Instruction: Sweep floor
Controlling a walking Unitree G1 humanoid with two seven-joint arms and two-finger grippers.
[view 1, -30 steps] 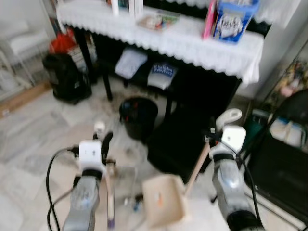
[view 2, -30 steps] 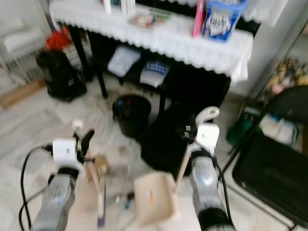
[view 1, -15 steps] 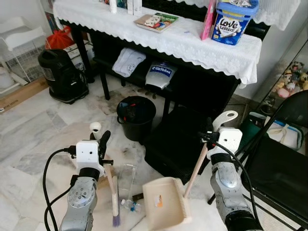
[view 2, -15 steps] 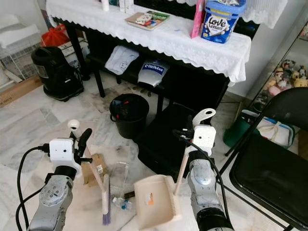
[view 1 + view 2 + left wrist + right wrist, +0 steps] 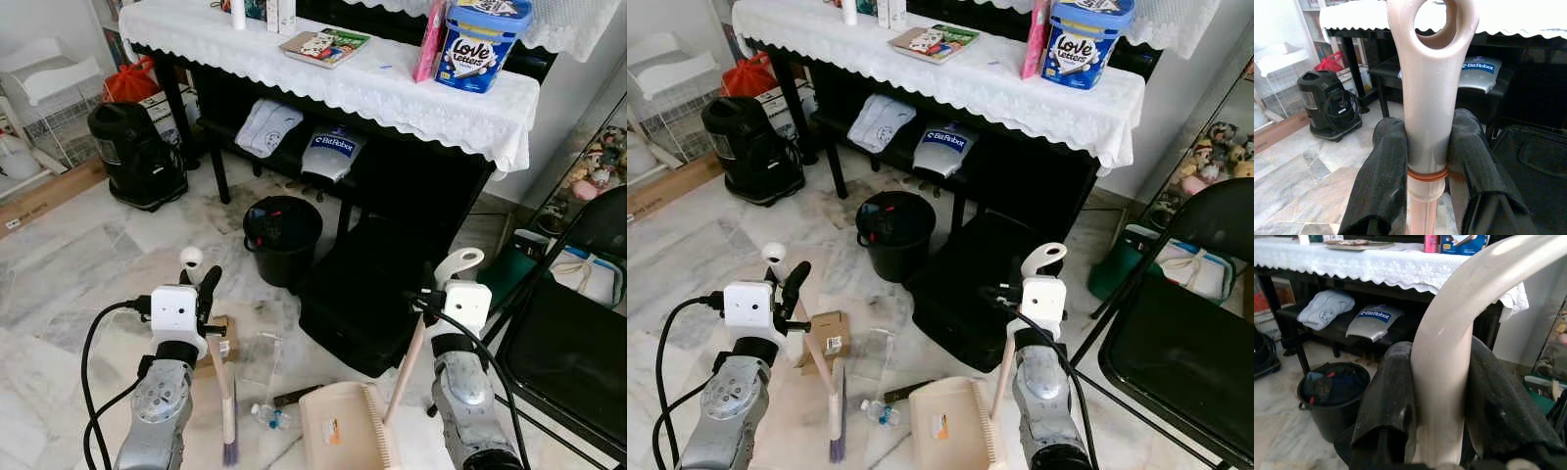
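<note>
Two clamped grips: left gripper (image 5: 1427, 161) pinches the brush (image 5: 224, 401), right gripper (image 5: 1442, 396) the dustpan (image 5: 345, 437) handle.

Home room: lace-covered table (image 5: 392, 93), marble floor (image 5: 69, 264), folding chair (image 5: 573, 333).

A: Any lettering to read?
B: "Love Letters" on the blue tub (image 5: 485, 41) standing on the table (image 5: 392, 93); "BitRobot" on the grey pouch (image 5: 331, 153) lying on the shelf (image 5: 220, 129) beneath it.
</note>
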